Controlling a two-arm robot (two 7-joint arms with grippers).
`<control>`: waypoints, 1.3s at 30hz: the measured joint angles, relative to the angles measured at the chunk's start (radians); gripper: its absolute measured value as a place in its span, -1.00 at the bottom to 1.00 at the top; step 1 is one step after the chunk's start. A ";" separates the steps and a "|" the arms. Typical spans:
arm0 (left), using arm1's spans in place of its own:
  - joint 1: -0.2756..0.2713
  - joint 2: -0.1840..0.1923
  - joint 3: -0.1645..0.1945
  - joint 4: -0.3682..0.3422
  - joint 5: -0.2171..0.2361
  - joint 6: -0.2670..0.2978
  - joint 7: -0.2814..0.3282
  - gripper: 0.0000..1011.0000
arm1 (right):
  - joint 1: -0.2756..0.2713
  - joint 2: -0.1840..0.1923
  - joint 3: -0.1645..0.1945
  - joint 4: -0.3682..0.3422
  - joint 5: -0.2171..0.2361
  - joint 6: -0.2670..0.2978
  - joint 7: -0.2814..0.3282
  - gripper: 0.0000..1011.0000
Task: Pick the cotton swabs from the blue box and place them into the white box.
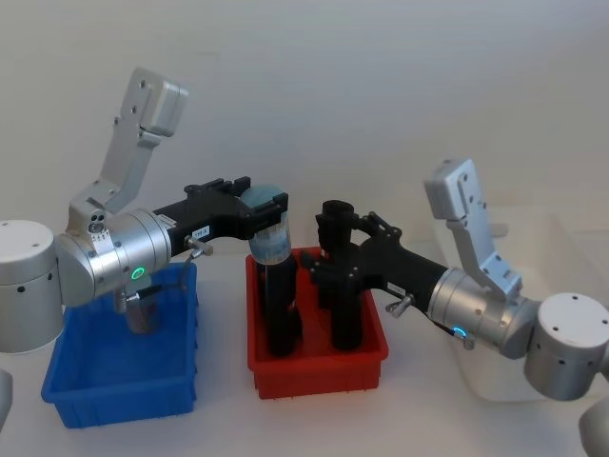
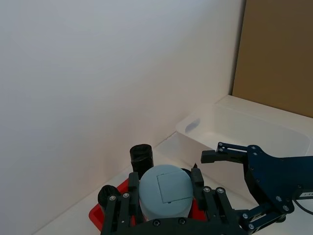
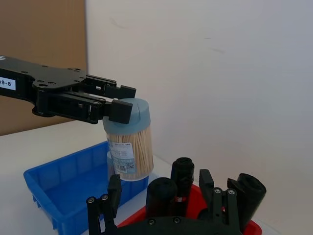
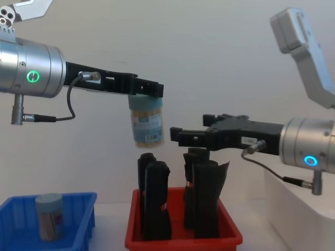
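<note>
Closest in, the blue box is sitting low under the left arm, well behind and below the left pincer. One jar of cotton swabs is standing upright in it. That pincer is squeezing a second jar by its grey-blue lid, and the jar is hanging in the air just under it. Down below, the red bin is holding tall black rolls. Facing it from the other side, the right pincer is hovering near the jar but apart from it. Its fingers look spread wide with nothing between them. Behind that pincer, the white box is sitting.
</note>
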 joint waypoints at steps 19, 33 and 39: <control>0.000 0.000 0.000 0.000 0.000 0.000 0.000 0.28 | 0.148 -0.078 -0.044 0.210 -0.033 -0.046 0.102 0.98; 0.000 0.000 0.000 0.000 0.000 0.000 0.000 0.28 | 0.220 -0.114 -0.060 0.324 -0.047 -0.084 0.108 0.71; 0.000 0.000 0.000 0.000 0.000 0.000 0.001 0.28 | 0.240 -0.123 -0.065 0.355 -0.049 -0.097 0.107 0.35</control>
